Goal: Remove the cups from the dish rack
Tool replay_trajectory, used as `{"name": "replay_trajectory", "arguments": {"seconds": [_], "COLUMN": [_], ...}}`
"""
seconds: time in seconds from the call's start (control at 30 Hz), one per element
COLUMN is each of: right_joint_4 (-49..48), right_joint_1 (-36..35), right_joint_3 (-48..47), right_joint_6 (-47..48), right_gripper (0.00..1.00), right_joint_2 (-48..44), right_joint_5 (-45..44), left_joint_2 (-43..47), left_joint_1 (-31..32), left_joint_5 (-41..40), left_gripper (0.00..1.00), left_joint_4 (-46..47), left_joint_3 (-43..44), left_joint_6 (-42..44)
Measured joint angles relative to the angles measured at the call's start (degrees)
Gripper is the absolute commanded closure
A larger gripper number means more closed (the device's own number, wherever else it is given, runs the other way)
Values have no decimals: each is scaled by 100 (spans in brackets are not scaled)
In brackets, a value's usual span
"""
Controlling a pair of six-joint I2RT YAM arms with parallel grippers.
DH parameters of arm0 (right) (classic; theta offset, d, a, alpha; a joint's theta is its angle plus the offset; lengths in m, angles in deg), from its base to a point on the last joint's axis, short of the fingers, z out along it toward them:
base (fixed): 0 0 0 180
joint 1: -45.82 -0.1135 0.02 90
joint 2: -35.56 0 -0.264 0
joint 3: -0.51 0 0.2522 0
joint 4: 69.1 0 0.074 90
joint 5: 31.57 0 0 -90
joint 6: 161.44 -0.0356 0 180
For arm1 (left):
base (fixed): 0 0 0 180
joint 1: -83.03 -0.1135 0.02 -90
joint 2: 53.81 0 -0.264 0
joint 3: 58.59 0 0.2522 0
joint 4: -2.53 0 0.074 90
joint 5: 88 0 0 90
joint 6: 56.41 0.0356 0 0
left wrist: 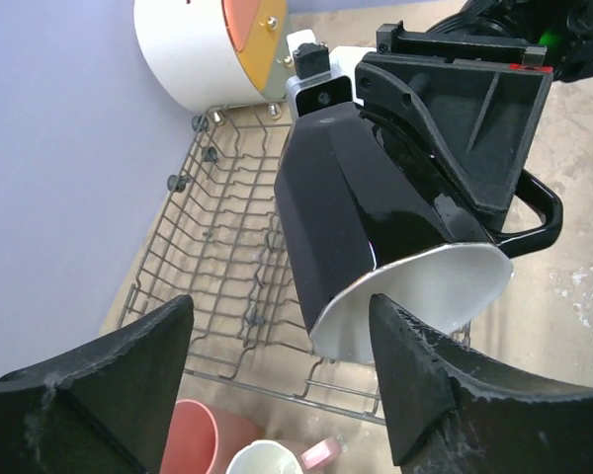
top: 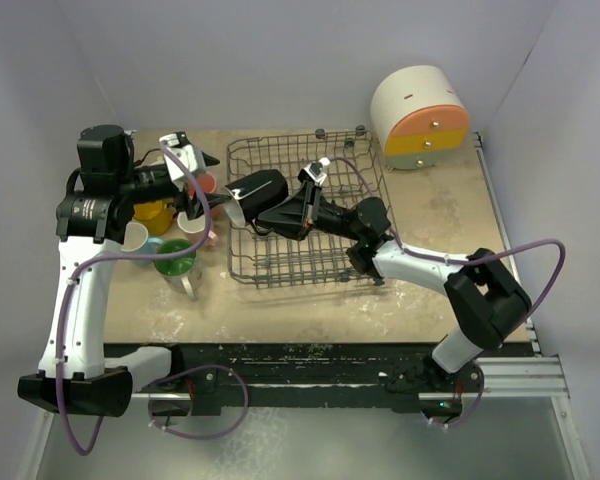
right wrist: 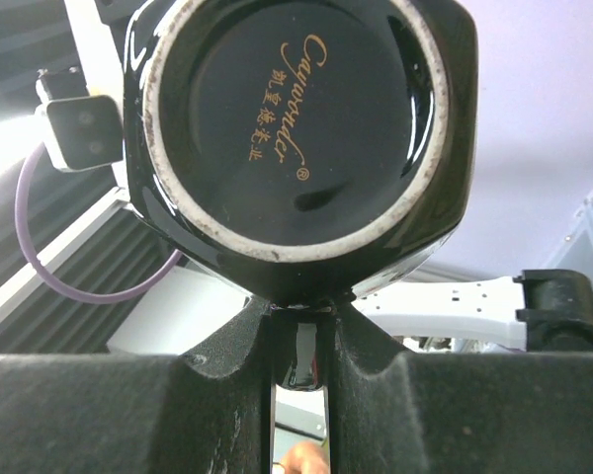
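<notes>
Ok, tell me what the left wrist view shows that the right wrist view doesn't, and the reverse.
Left wrist only: the dish rack, the white drawer container, a salmon cup, the left gripper standing open, and the black mug's pale inside. Right wrist only: the mug's base with gold lettering. Both: the black mug, clamped in the right gripper.
</notes>
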Motion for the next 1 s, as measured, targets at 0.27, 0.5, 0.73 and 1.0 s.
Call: {"name": "replay_trajectory", "arguments": {"seconds": [0.27,0.5,0.73,1.0], "right_joint_4": [-332,-420,-688,-708], "right_joint_1": [-310,-538,-881,-688], "right_joint_3": [-229,-511,-916,-551], "right_joint_6": [-345,-476,-699,-634], "right_gripper": [100,100,90,35], "right_joint_2": [260,361,793,577], "right_joint_5": [-273,-708,-911,-931], "left_joint_2": [7,136,256,256], "left_joint_1": [0,0,-20,2], "left_joint_5": [20,22,-164,-247], "left_gripper": [48,62,100,100], "left_joint_4": [162,540,765,236], "left_joint_3": [0,-55,-210,-264], "left_joint_6": [-275,-584,-444,-103]}}
